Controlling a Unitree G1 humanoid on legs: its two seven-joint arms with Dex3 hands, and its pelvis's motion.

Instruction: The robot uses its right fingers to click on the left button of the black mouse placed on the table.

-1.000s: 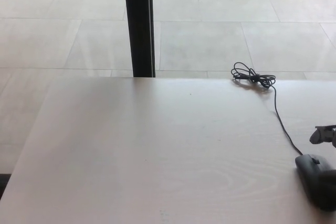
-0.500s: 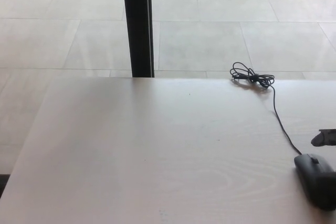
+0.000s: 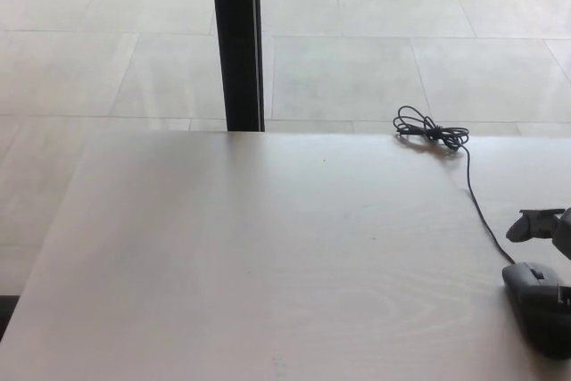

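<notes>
Floor [image 3: 357, 60]: pale, large square tiles with thin grout lines, filling the whole far side beyond the table.
Table [image 3: 250, 256]: light wood-grain top, the landmark for everything here; its far edge runs across the middle of the view and its surface fills the lower half.
Black post [image 3: 236, 42]: a dark upright bar standing on the floor just behind the table's far edge, a little left of centre.
Black mouse [image 3: 538, 305]: a wired computer mouse lying flat on the table at its near right corner, partly cut off by the right edge of the view; the scroll wheel shows as a small notch on its far end.
Mouse cable [image 3: 477, 202]: a thin black cord running from the mouse's far end across the table toward the far edge, ending in a loose bundled coil [image 3: 428, 129] lying at that far edge, right of the post.
Right hand [image 3: 540, 224]: two black fingers show at the view's right edge, one over the mouse and one just beyond the mouse's far end and near the cable; one finger points left. The fingers are apart; whether the hand touches the mouse cannot be told.
Left hand: out of sight.
</notes>
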